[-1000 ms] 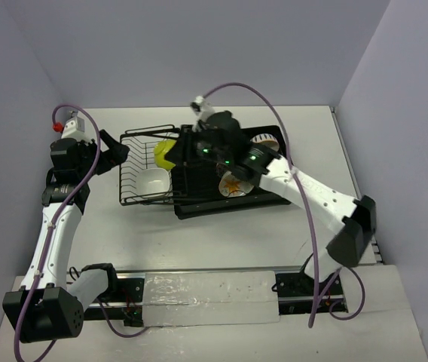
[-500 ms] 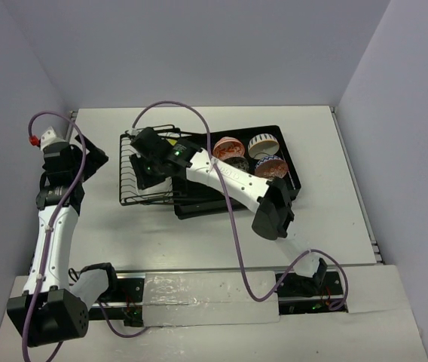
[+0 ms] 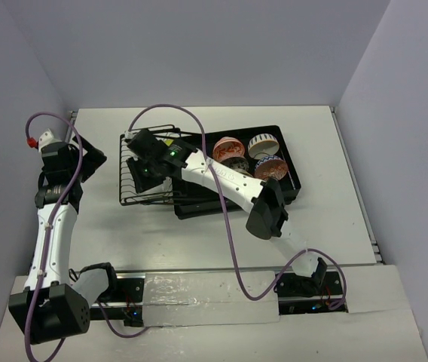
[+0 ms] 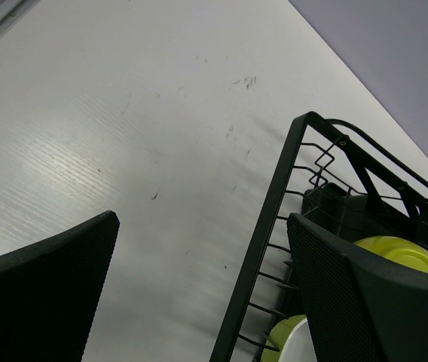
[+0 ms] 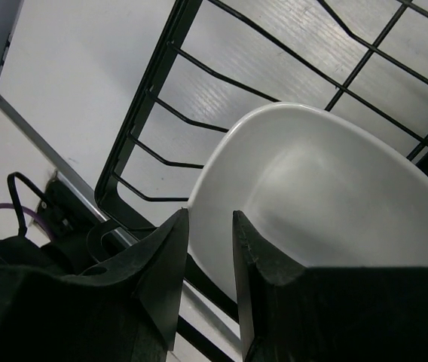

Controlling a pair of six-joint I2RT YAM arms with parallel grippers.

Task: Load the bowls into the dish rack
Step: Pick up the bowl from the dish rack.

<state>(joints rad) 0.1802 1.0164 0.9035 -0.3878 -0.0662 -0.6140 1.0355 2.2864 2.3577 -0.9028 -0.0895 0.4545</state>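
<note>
Over the wire basket at the left of the dish rack (image 3: 199, 170)
Right fingers (image 5: 203, 249) straddle the white bowl's (image 5: 319, 204) rim inside the basket; left fingers (image 4: 334, 302) spread wide, released, beside the rack's left edge.

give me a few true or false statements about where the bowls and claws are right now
1. The right claw is over the wire basket. True.
2. The left claw is shut on a bowl. False: it stands wide open, beside the basket, holding nothing.
3. A white bowl lies in the basket with the right claw's fingers astride its rim. True.
4. The slatted tray of the dish rack holds no bowls. False: four patterned bowls sit in it.
5. The lime green bowl is on the bare table. False: it is inside the basket.
</note>
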